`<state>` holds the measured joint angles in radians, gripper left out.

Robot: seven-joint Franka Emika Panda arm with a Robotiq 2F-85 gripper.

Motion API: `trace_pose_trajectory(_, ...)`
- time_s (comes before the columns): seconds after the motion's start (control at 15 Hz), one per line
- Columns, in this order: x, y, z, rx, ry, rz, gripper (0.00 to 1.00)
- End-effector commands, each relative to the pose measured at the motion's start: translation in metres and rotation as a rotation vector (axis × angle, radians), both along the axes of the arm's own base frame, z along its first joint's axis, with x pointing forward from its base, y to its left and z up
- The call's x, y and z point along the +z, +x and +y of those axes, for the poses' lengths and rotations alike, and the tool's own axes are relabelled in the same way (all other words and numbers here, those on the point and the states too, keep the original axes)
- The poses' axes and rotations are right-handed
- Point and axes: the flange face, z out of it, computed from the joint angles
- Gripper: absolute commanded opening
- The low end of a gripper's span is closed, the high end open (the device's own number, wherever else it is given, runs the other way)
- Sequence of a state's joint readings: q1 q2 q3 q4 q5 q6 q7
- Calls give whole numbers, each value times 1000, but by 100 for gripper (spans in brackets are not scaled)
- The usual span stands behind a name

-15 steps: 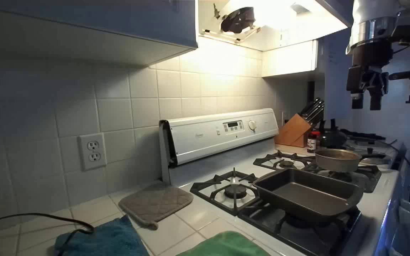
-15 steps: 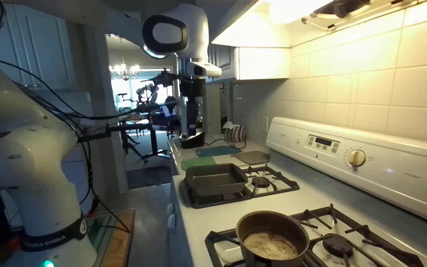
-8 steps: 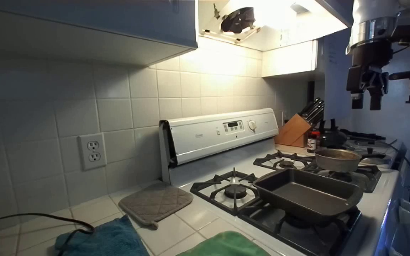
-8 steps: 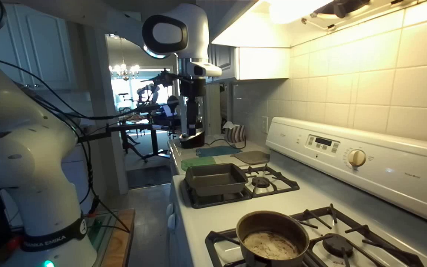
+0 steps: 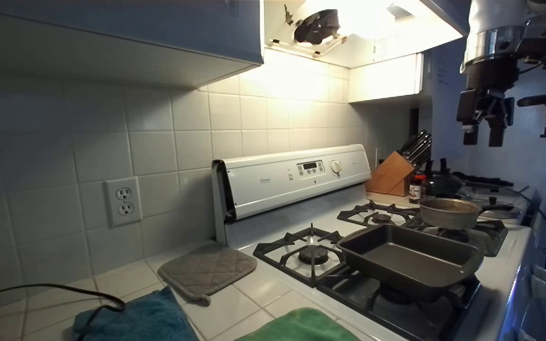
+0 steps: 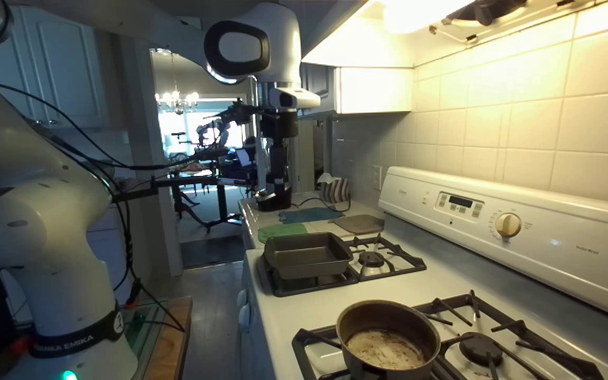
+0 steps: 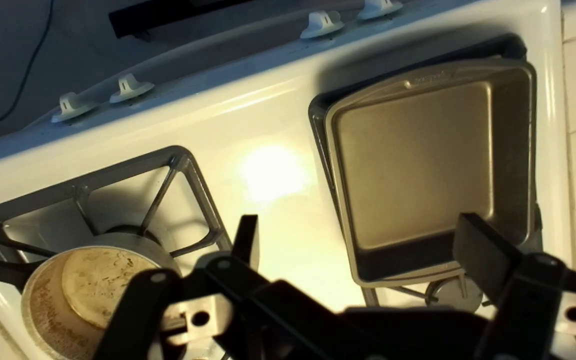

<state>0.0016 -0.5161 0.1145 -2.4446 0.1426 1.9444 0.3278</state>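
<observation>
My gripper (image 7: 359, 216) is open, its two fingers wide apart with nothing between them. It hangs high above the stove, pointing down, as an exterior view shows the gripper (image 5: 483, 138) well clear of the cookware. Below it in the wrist view lies a dark rectangular baking pan (image 7: 418, 165), empty, resting on a burner grate. The right finger (image 7: 483, 255) overlaps a corner of that pan in the picture without touching it. A small saucepan (image 7: 103, 285) with a dark handle sits on the grate to the left, partly hidden behind the gripper.
A grey potholder (image 5: 209, 272), a blue cloth (image 5: 140, 315) and a green cloth (image 5: 301, 327) lie on the tiled counter beside the stove. A knife block (image 5: 391, 175) stands beyond it. The range hood (image 6: 367, 47) and the control panel (image 5: 296, 180) border the stove's back.
The arm has shifted slightly, to the left in an exterior view and a little to the right in an exterior view from elsewhere. The gripper has stayed open; pan and saucepan have not moved.
</observation>
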Motion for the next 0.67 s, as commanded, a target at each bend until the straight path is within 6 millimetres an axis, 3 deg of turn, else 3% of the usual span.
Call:
trace_pose_trajectory(0.0,0,16,-37,-94,-12,-68,100)
trace_pose_trajectory(0.6,-6,39,-137,-254,-114,-229,100)
